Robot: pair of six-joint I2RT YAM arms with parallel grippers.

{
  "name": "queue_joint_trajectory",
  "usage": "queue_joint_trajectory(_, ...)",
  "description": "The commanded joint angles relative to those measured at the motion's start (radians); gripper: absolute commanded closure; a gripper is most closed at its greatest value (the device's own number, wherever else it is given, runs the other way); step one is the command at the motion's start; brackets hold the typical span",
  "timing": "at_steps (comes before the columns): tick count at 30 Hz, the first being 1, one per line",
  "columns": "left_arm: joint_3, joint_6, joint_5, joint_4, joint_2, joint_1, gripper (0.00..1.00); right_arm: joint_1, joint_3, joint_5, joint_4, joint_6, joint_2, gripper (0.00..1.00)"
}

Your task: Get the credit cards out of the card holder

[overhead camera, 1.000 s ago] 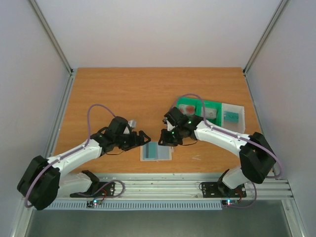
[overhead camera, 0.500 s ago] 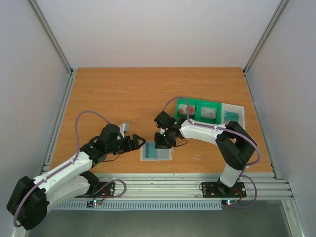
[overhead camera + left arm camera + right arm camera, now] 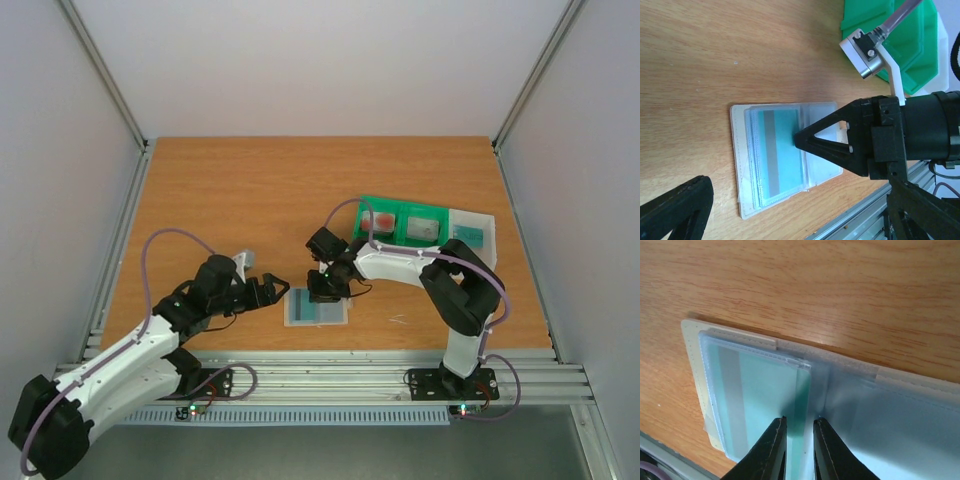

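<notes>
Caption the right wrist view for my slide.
Nearly closed jaws sit at the teal card's edge inside the card holder.

Card holder (image 3: pixel 338 309): flat translucent pale blue-grey sleeve with two side-by-side pockets on a cream backing. It lies flat on the table near the front edge, between the two arms. Teal card (image 3: pixel 787 150) with a grey stripe along one long side sits fully inside one pocket, face up; the pocket next to it shows no card. Offset translucent layers show around the teal card, and I can't tell whether more cards sit under it. Right gripper (image 3: pixel 800 422) has its tips nearly together over the card's inner long edge, grip unclear.
</notes>
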Motion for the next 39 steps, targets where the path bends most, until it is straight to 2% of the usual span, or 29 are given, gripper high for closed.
queue_joint_trajectory(1,-0.013,-0.005,-0.018,0.0,-0.037,0.001,0.05,0.013,0.033,-0.002,0.009,0.009,0.025,0.83)
queue_joint_trajectory(8,-0.037,-0.032,-0.013,0.084,0.005,0.001,0.05,0.012,0.007,0.021,0.0,-0.014,0.016,0.94)
queue_joint_trajectory(12,-0.035,-0.044,0.023,0.145,0.073,0.001,0.05,0.012,-0.035,0.017,0.052,-0.006,-0.004,0.99)
queue_joint_trajectory(20,-0.055,-0.078,0.076,0.296,0.183,0.001,0.09,0.01,-0.087,-0.017,0.137,0.008,0.005,0.99)
queue_joint_trajectory(26,-0.083,-0.13,0.063,0.399,0.234,0.001,0.16,-0.001,-0.136,-0.069,0.21,0.027,0.003,0.99)
queue_joint_trajectory(39,-0.126,-0.221,0.018,0.514,0.322,0.001,0.32,-0.014,-0.163,-0.081,0.217,0.016,-0.018,0.99)
